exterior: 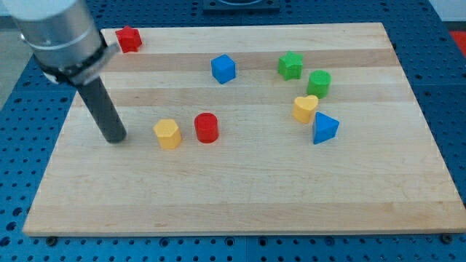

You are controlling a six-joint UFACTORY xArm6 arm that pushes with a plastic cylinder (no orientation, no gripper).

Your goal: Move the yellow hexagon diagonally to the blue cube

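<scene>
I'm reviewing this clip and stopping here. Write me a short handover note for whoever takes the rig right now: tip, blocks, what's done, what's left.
My tip rests on the board, to the view's left of the yellow hexagon, with a gap between them; no contact yet.
The red cylinder stands just to the hexagon's right, close beside it.
The blue cube sits up and to the right of the hexagon, apart from both.
Done: nothing visible; the hexagon is still far from the cube.
Left: push the hexagon diagonally up-right to the cube, probably from its lower left, minding the red cylinder near the path.
</scene>
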